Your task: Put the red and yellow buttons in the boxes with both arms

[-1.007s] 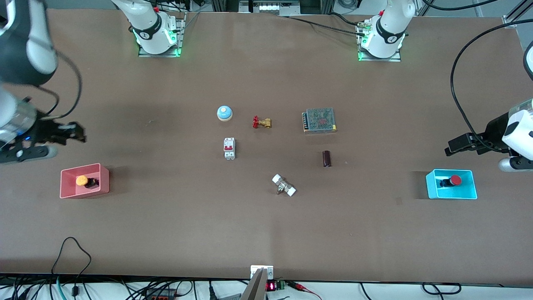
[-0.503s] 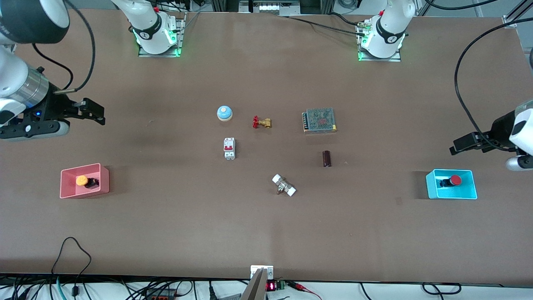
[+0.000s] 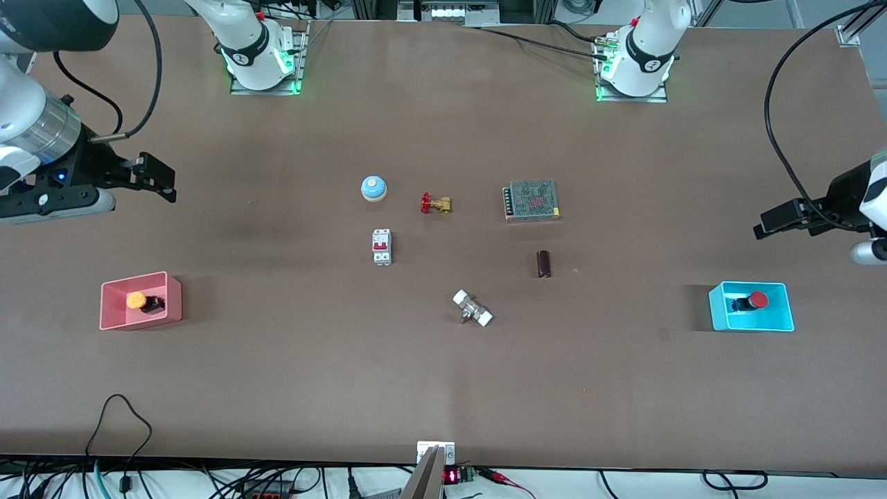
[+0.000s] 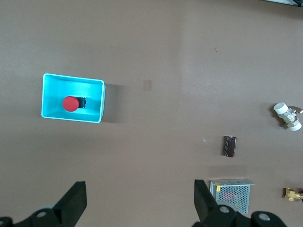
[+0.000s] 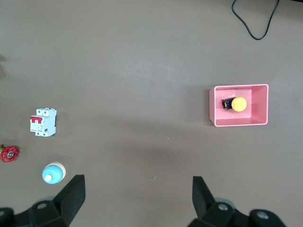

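Both placements look done: red-capped dark push button (image 3: 755,300) inside cyan plastic bin (image 3: 783,322), lower right; orange-yellow-capped button (image 3: 138,301) inside pink plastic bin (image 3: 173,305), lower left. Left gripper (image 4: 139,201) and right gripper (image 5: 137,196) spread apart, empty, above bare table. Best retreated high, clear of bins.

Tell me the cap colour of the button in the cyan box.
Red, clearest in the left wrist view.
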Controlling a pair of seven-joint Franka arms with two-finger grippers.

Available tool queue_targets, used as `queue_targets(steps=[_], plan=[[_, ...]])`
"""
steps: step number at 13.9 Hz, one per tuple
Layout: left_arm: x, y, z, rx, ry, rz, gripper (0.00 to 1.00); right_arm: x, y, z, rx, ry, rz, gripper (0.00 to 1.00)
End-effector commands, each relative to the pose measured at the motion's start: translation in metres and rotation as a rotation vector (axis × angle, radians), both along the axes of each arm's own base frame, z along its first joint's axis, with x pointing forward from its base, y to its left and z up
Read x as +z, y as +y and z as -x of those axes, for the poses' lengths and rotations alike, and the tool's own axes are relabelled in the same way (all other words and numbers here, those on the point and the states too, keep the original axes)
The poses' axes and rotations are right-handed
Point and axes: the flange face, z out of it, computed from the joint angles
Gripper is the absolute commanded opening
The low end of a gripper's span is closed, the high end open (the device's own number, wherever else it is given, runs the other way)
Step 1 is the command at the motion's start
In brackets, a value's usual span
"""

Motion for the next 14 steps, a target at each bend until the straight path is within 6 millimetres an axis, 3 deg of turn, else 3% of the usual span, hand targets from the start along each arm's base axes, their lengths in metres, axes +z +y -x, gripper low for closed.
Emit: queue_targets(steps=[1,6,14], plan=[[0.009,-0.002,0.016,-0.012,0.001,-0.023,1.0,0.01,-0.004,0.001,-0.008,-0.002,0.024,1.0],[0.01,-0.003,0.02,-0.017,0.019,-0.025,1.0,0.006,-0.02,0.002,-0.032,0.035,0.032,1.0],[0.01,-0.004,0.02,-0.018,0.019,-0.025,1.0,0.008,0.0,0.012,-0.019,0.056,0.022,1.0]])
